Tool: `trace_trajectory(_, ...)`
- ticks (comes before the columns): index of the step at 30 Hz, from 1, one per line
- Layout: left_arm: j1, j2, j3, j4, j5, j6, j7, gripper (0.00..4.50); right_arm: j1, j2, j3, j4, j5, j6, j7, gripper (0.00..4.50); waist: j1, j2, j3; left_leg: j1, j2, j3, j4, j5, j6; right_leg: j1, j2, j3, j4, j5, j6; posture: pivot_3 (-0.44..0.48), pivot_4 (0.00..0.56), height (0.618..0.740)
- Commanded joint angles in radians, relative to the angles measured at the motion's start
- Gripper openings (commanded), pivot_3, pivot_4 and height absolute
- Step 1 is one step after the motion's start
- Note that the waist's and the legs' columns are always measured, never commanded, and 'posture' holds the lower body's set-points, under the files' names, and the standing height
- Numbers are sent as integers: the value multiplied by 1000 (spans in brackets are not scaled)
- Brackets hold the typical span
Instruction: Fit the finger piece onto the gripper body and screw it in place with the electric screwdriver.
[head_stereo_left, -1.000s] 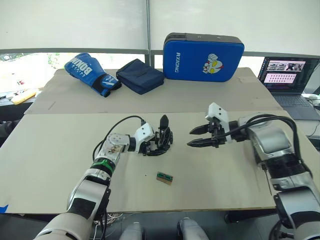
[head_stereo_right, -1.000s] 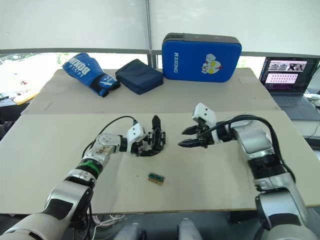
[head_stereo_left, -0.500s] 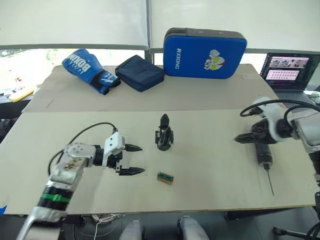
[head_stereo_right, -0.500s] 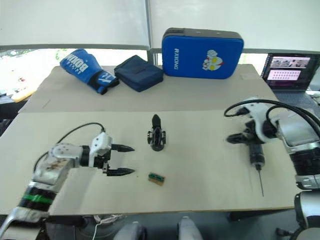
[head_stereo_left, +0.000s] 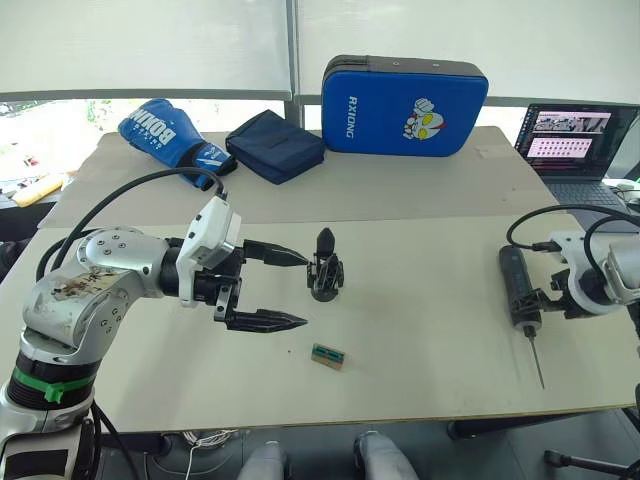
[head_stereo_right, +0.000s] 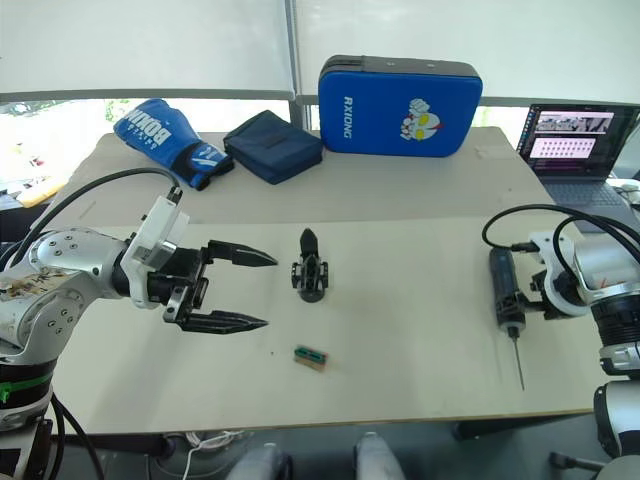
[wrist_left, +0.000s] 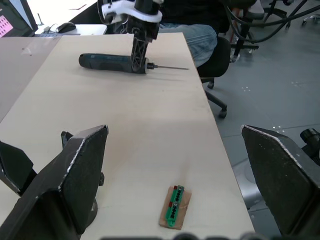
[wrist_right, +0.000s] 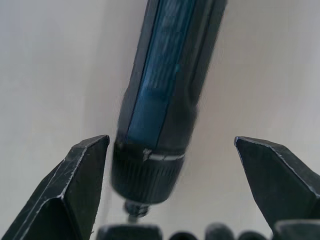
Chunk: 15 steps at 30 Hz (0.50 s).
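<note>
Left eye view: blue pad (head_stereo_left: 405, 96) reads "RXIONG".

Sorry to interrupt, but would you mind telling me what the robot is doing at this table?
It is partway through assembling a small gripper. The gripper body stands upright mid-table, held by nothing. The left end effector hangs open beside it. The right end effector is open astride the electric screwdriver, which lies flat on the table. A small green-topped block lies nearby.
</note>
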Motion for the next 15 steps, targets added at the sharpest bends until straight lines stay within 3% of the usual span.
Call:
trace_trajectory(1,-16,26,-4,-37,3,-15,7,4500,-7,7,-31,24,29,-51,-7,3634,-1,0,0,0,0,0,0,0,0,0,0,0,0,0,0,0,150,740)
trace_trajectory(6,-9,29,-26,-32,31,-44,15,4500,37,-60,52,-103,56,-189,105,1966,-1,0,0,0,0,0,0,0,0,0,0,0,0,0,0,0,150,740)
trace_trajectory(11,-16,31,-43,-10,53,-66,5,4500,41,-155,147,-257,77,-508,415,1897,-10,4,4,0,1,1,0,0,0,-1,0,1,0,0,0,0,150,740)
trace_trajectory(15,-3,31,-60,-15,67,-90,-2,4500,41,-153,228,-186,-64,-801,467,1897,-4,4,4,0,1,1,0,0,0,0,1,1,0,0,0,0,150,740)
